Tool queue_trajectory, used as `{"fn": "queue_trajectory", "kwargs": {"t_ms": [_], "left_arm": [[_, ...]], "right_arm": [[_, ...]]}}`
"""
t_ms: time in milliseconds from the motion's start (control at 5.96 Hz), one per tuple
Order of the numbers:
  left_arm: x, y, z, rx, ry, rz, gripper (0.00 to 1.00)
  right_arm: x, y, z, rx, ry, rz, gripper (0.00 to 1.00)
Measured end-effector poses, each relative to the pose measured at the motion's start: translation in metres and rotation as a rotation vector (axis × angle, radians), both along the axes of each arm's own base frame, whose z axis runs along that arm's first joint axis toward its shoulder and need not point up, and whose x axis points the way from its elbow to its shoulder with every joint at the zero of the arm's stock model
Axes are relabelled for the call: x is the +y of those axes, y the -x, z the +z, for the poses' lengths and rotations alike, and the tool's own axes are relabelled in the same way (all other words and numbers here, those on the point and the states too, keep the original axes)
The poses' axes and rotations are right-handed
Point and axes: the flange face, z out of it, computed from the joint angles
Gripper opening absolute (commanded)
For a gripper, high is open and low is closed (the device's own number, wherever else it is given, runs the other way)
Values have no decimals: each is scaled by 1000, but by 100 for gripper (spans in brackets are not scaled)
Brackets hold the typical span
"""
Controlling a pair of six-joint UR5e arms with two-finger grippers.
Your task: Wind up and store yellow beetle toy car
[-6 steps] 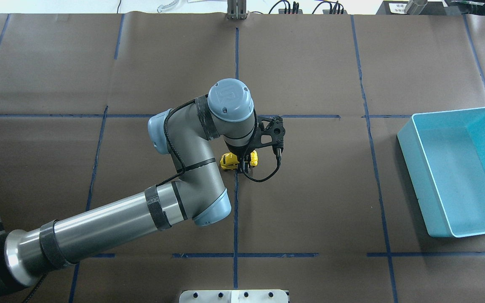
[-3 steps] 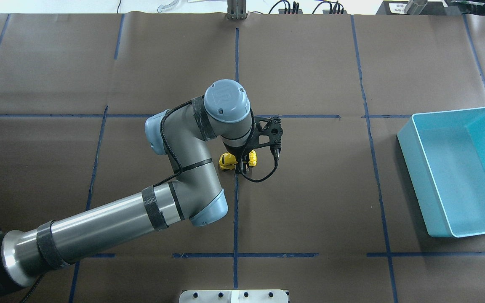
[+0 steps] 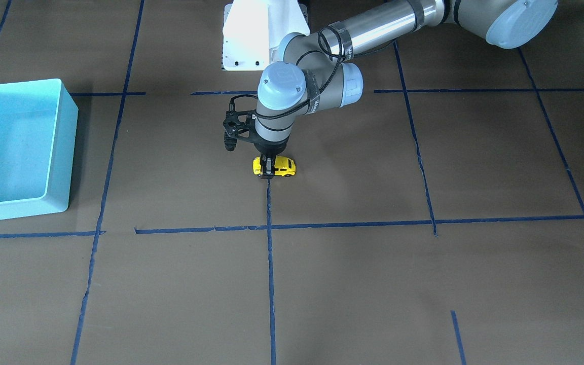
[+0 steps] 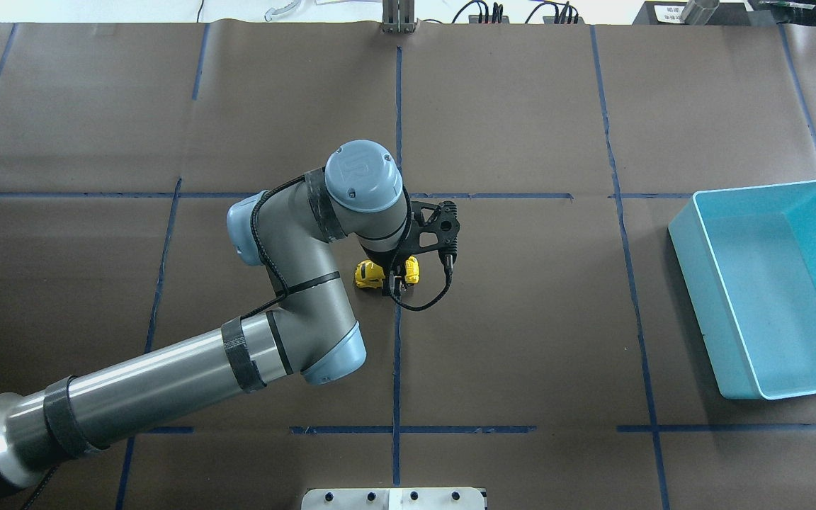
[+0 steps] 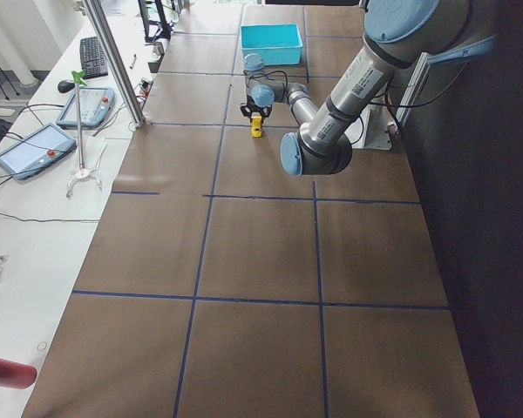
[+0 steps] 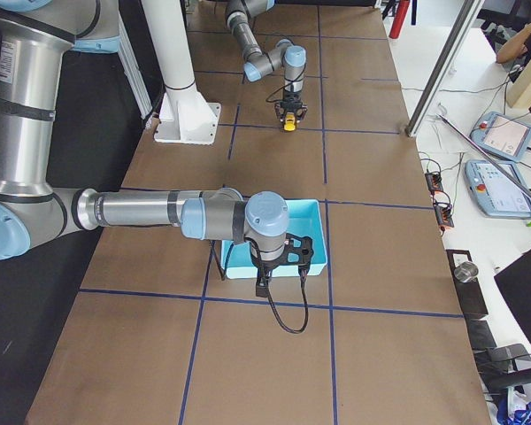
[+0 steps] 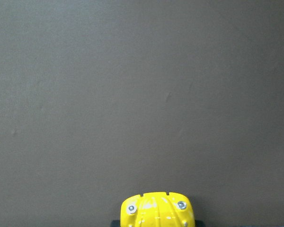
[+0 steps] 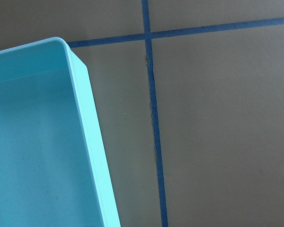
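The yellow beetle toy car (image 4: 369, 275) sits on the brown paper near the table's middle, by a blue tape line. My left gripper (image 4: 394, 280) points straight down, its fingers closed across the car's middle. It also shows in the front-facing view, gripper (image 3: 267, 171) on car (image 3: 283, 166). The left wrist view shows only one yellow end of the car (image 7: 156, 212) at the bottom edge. My right gripper (image 6: 264, 283) shows only in the exterior right view, at the near edge of the turquoise bin (image 6: 311, 232). I cannot tell whether it is open or shut.
The turquoise bin (image 4: 776, 304) stands empty at the table's right edge, far from the car. Its corner fills the left part of the right wrist view (image 8: 38, 142). Blue tape lines (image 4: 397, 354) cross the brown paper. A white mount plate (image 4: 394, 498) sits at the near edge.
My left arm has moved a little to the left, and the yellow car has moved left along the table with the gripper. The bin has not moved.
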Motion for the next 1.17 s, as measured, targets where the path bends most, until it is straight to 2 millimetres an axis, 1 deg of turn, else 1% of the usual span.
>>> {"fn": "queue_trajectory", "kwargs": {"t_ms": [335, 839, 1174], "left_arm": [[3, 14, 16, -1, 0, -4, 0], [10, 34, 43, -5, -8, 1, 0], [18, 56, 65, -9, -25, 10, 0]], "right_arm": [[1, 0, -1, -1, 0, 1, 100], [11, 0, 5, -8, 17, 1, 100], [12, 0, 4, -12, 12, 1, 100]]}}
